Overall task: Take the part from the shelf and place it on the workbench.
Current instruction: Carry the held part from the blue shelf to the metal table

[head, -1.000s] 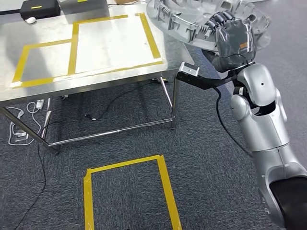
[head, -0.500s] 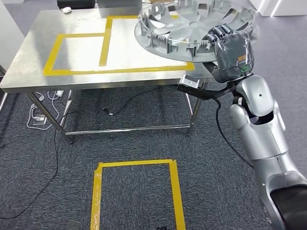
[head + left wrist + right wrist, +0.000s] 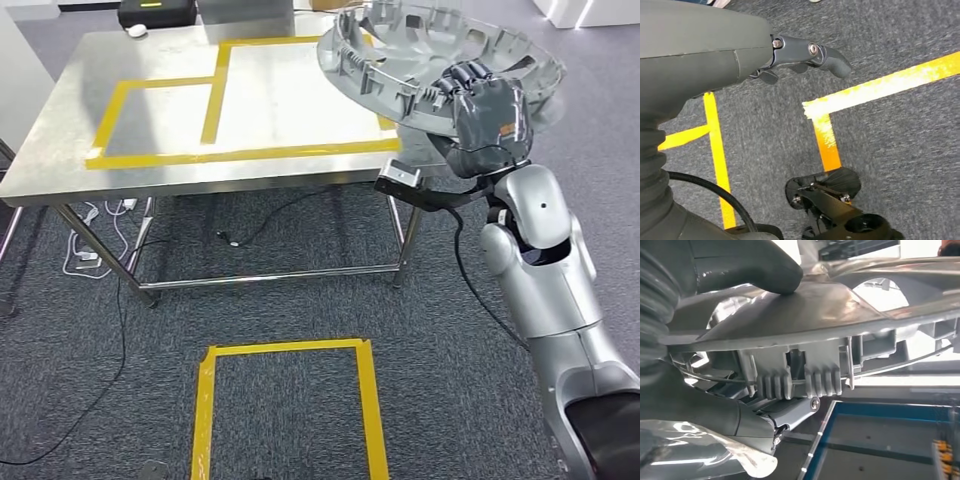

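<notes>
Since half a second ago the camera has barely moved, leaving the steel workbench nearly in place. Right hand grips the grey ribbed plastic part at its rim, at about five o'clock, overhanging the bench corner. Its wrist view shows the thumb pressing the rim. Left hand hangs over yellow-taped carpet, fingers apart, empty.

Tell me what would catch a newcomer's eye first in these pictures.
First, the big grey wheel cover that the right hand holds by its rim, raised over the right end of the steel workbench. Next, the yellow tape rectangles on the benchtop, and another yellow tape frame on the grey carpet in front.
</notes>
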Robot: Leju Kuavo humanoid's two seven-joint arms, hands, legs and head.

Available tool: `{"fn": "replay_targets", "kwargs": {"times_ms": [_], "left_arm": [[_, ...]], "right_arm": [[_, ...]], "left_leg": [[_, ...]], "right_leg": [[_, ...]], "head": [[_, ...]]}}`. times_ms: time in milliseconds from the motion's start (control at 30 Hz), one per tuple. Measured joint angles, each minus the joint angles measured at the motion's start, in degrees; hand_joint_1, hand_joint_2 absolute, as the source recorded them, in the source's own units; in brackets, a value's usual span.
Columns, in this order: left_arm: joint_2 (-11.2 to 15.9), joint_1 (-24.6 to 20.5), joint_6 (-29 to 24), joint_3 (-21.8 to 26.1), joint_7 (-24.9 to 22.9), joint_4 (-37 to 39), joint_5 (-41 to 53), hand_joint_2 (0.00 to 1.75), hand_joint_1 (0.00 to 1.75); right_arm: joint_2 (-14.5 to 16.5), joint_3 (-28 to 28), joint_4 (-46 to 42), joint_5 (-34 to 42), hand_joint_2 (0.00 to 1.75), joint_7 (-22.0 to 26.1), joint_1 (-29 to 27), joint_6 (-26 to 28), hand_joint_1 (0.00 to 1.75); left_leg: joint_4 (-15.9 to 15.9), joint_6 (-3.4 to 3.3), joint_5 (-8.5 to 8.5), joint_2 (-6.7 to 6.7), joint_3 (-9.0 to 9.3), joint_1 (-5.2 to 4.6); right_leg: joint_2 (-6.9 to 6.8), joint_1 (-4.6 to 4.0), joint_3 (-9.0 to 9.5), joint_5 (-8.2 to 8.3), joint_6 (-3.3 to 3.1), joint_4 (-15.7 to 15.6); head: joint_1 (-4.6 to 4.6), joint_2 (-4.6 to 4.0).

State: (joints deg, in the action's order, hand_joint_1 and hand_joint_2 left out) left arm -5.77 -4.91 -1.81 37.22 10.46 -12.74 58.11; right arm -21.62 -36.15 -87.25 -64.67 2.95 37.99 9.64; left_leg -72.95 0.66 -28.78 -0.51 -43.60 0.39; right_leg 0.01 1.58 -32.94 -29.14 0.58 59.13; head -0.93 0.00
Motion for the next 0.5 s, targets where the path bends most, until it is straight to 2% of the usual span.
{"fn": "replay_targets", "kwargs": {"times_ms": [33,67,100,133,200,267,300,333,400,433,467,500], "left_arm": [[0.03,0.01,-0.02,-0.01,0.05,0.0,0.02,1.75,0.0],[0.07,0.03,-0.04,-0.01,0.1,0.0,0.03,1.75,0.0],[0.1,0.03,-0.08,-0.02,0.19,0.0,0.03,1.75,0.0],[0.12,0.03,-0.12,-0.02,0.27,0.0,0.03,1.75,0.0],[0.14,0.05,-0.17,-0.02,0.45,0.0,0.03,1.75,0.0],[0.11,0.18,-0.19,-0.01,0.62,0.0,0.03,1.75,0.0],[0.1,0.21,-0.2,0.0,0.73,0.0,0.03,1.75,0.0],[0.11,0.24,-0.21,0.01,0.83,0.0,0.02,1.75,0.0],[0.14,0.3,-0.22,0.02,0.95,0.0,-0.01,1.75,0.0],[0.12,0.4,-0.21,0.02,0.97,0.0,-0.01,1.75,0.0],[0.1,0.51,-0.2,0.03,0.99,0.0,0.01,1.75,0.0],[0.08,0.6,-0.19,0.03,1.0,0.0,0.02,1.75,0.0]], "right_arm": [[0.0,0.11,-0.05,0.0,1.75,-0.01,-0.13,0.01,1.75],[-0.01,0.21,-0.15,-0.01,1.75,0.0,-0.24,0.04,1.75],[-0.04,0.28,-0.27,-0.03,1.75,0.02,-0.32,0.1,1.75],[-0.11,0.38,-0.42,-0.07,1.75,0.03,-0.38,0.21,1.75],[-0.28,0.49,-0.69,-0.17,1.75,0.03,-0.57,0.42,1.75],[-0.48,0.64,-0.86,-0.19,1.75,0.06,-0.9,0.52,1.75],[-0.58,0.71,-0.9,-0.16,1.75,0.1,-1.03,0.56,1.75],[-0.67,0.76,-0.91,-0.14,1.75,0.13,-1.18,0.6,1.75],[-0.86,0.78,-0.92,-0.15,1.75,0.15,-1.55,0.74,1.75],[-0.95,0.78,-0.92,-0.17,1.75,0.14,-1.83,0.79,1.75],[-1.04,0.78,-0.92,-0.18,1.75,0.16,-2.11,0.83,1.75],[-1.09,0.78,-0.92,-0.18,1.75,0.2,-2.37,0.83,1.75]], "left_leg": [[3.91,-0.23,2.54,0.02,1.54,0.0],[7.43,-0.5,4.19,0.05,3.19,-0.14],[10.4,-0.87,4.96,0.09,4.66,-0.29],[12.15,-1.21,4.83,0.14,5.59,-0.46],[13.46,-1.95,3.71,0.14,6.6,-0.65],[14.32,-2.58,3.3,-0.01,7.71,-0.5],[14.62,-2.87,3.15,-0.1,8.28,-0.41],[14.83,-3.12,2.99,-0.17,8.64,-0.37],[14.85,-3.53,2.42,-0.27,9.12,-0.5],[14.84,-3.62,2.02,-0.31,9.51,-0.59],[14.83,-3.65,1.55,-0.36,10.07,-0.65],[14.82,-3.59,1.02,-0.43,10.78,-0.68]], "right_leg": [[0.02,0.03,0.63,-0.43,0.16,-0.02],[0.03,-0.02,1.16,-0.83,0.4,-0.13],[0.09,-0.05,1.55,-1.13,0.71,-0.27],[0.13,-0.07,1.77,-1.34,1.07,-0.49],[0.13,-0.05,2.12,-1.15,2.01,-0.57],[-0.04,0.04,1.83,-1.34,2.62,0.68],[-0.06,0.04,0.77,-1.89,2.69,2.58],[-0.06,0.03,-1.12,-2.86,2.69,5.56],[0.01,-0.07,-6.25,-5.29,2.75,12.84],[0.01,-0.11,-8.33,-5.98,2.77,15.09],[0.02,-0.15,-9.56,-5.73,2.78,15.53],[0.01,-0.18,-9.69,-4.21,2.73,13.81]], "head": [[-0.01,0.0],[0.0,0.0],[0.0,0.0],[0.03,0.0],[0.07,0.0],[-0.03,0.01],[-0.18,0.01],[-0.37,0.01],[-0.67,0.01],[-0.74,0.01],[-0.75,0.0],[-0.78,0.0]]}}
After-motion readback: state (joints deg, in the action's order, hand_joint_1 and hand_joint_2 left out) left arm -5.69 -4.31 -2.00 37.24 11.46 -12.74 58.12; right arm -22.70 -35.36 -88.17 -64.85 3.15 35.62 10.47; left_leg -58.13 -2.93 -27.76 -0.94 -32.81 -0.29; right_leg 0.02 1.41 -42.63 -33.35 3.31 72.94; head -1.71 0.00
